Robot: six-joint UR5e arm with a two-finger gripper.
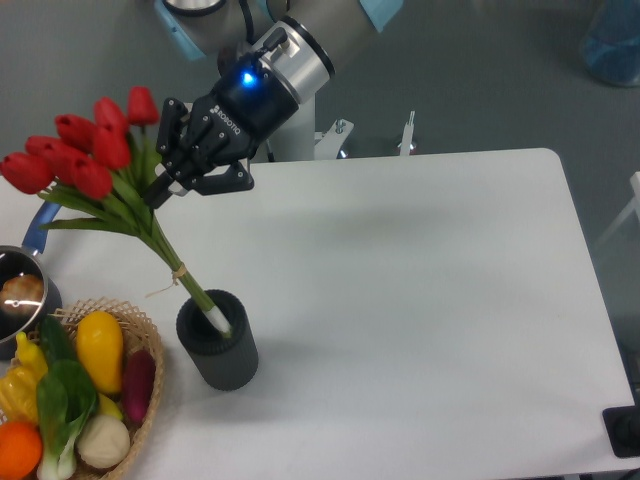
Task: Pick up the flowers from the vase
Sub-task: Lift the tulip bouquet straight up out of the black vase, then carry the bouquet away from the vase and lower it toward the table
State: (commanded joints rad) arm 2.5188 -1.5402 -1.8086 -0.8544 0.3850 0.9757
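While the gripper (pixel 160 190) was clenched on the flowers (pixel 85 165) just below the blooms, the stem ends sat inside the vase (pixel 217 338) at the near left. I judged a straight upward lift along the stems would avoid tipping it.

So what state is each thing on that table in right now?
flowers: tilted left, stem ends in the vase, held near the leaves
vase: upright on the table
gripper: closed on the flowers
basket: full of vegetables
pot: at the left edge, something inside
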